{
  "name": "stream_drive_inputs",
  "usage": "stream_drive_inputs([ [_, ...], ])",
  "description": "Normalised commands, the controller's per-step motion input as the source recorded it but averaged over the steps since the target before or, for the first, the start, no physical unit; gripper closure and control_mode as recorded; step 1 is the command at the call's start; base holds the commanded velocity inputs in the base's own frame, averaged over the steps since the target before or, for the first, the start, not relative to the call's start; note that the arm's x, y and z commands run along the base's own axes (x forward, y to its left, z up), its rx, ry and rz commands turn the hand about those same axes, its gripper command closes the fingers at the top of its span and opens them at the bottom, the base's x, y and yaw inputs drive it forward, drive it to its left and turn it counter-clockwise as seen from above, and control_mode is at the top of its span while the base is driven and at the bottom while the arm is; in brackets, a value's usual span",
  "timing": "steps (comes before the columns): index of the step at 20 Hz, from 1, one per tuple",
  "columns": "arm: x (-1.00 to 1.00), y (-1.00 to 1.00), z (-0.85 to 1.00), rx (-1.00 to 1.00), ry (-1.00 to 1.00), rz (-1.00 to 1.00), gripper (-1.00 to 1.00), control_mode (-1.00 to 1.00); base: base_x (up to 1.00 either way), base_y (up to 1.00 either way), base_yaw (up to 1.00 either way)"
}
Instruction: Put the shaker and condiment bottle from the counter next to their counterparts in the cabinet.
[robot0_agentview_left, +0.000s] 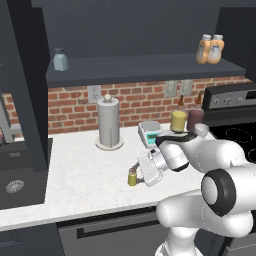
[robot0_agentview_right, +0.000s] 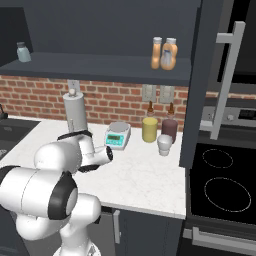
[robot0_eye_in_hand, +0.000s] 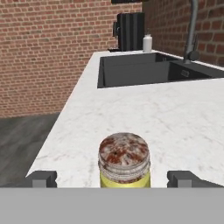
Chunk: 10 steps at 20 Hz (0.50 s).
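Gripper (robot0_eye_in_hand: 112, 178) spread wide, its tips either side of the shaker (robot0_eye_in_hand: 124, 161) without touching; shaker upright on the counter (robot0_agentview_left: 80, 180) near its front edge; two orange bottles (robot0_agentview_left: 210, 49) at the cabinet (robot0_agentview_left: 145, 67) shelf's right end, pale shaker (robot0_agentview_left: 60, 59) at its left.

In the hand view the shaker (robot0_eye_in_hand: 124, 161) sits low in the frame, its lower body hidden behind the grey band of the gripper. In the right base view the robot's own arm hides the gripper. In the left base view, upper right, the two bottles on the cabinet (robot0_agentview_left: 145, 67) shelf overlap, their labels too small to read.
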Motion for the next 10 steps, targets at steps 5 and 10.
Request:
stream_drive_inputs([
  [5, 0.1, 0.08, -0.11, 0.04, 0.0, 0.0, -1.0, -1.0, 0.0, 0.0, 0.0],
  [10, 0.21, 0.09, -0.04, 0.06, 0.0, 0.0, -1.0, -1.0, 0.0, 0.0, 0.0],
])
